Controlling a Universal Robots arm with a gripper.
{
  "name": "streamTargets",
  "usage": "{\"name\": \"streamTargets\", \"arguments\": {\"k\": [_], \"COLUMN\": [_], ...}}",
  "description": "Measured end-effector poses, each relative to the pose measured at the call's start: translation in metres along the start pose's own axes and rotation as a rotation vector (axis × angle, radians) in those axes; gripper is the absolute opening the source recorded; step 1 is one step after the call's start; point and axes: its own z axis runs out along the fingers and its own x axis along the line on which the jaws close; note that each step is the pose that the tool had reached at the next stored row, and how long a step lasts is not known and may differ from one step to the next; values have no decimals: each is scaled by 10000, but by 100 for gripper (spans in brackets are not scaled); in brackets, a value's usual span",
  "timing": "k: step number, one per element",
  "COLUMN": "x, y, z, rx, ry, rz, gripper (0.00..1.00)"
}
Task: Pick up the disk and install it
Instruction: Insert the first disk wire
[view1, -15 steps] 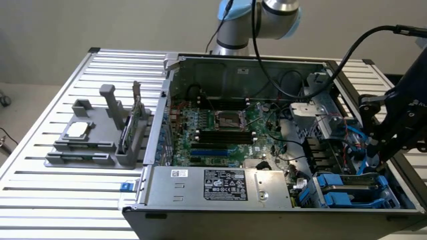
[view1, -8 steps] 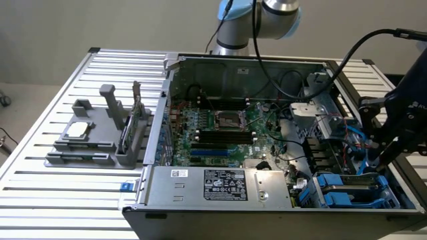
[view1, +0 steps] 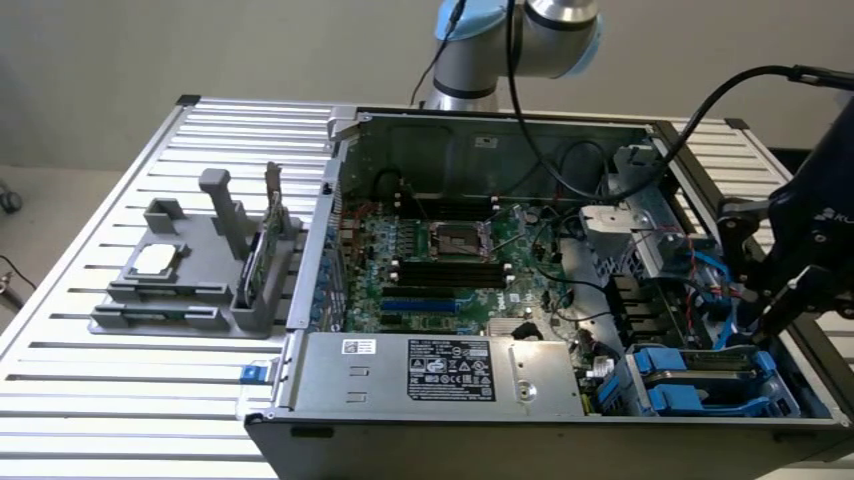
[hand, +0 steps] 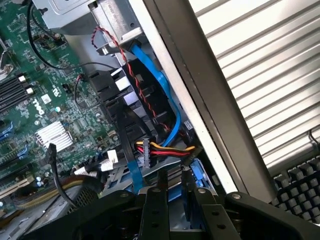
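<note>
While the large grey labelled power-supply box lies along the near edge of the open dark metal computer case, at six o'clock in the exterior view, the robot's black two-fingered gripper hovers above the case's right wall, clear of the drive bay at four o'clock. Its fingers are open and not holding the disk, a flat silver-grey metal hard drive in a blue plastic carrier frame. The disk sits low in that bay, in the case's near corner, just beside the case wall.

From the wrist camera, the gripper shows an empty gap between its two black fingers. A blue flat ribbon cable and a bundle of red, yellow and black wires run just beyond the fingertips. A black keyboard lies outside the case wall.

Farther in, the green motherboard covers the case floor at the centre of the exterior view, with a square silver processor socket near its middle.

At nine o'clock, well apart from the gripper, a grey moulded plastic fixture stands on the ribbed aluminium table. It carries a small square silver chip lying flat and a green circuit card standing upright.

At twelve o'clock, behind the case, rises the arm's silver-and-blue joint.
</note>
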Motion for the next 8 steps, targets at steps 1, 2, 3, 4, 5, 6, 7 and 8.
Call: {"name": "streamTargets", "arguments": {"k": [1, 2, 3, 4, 5, 6, 7, 8], "x": [-12, -30, -48, -65, -79, -91, -101, -112], "y": [6, 15, 21, 25, 27, 26, 24, 21], "z": [2, 3, 4, 5, 6, 7, 7, 7], "rx": [1, 4, 9, 15, 23, 32, 41, 52], "ry": [2, 5, 13, 26, 41, 57, 75, 91], "rz": [24, 33, 36, 37, 38, 39, 40, 41], "gripper": [26, 26, 26, 26, 26, 26, 26, 26]}}
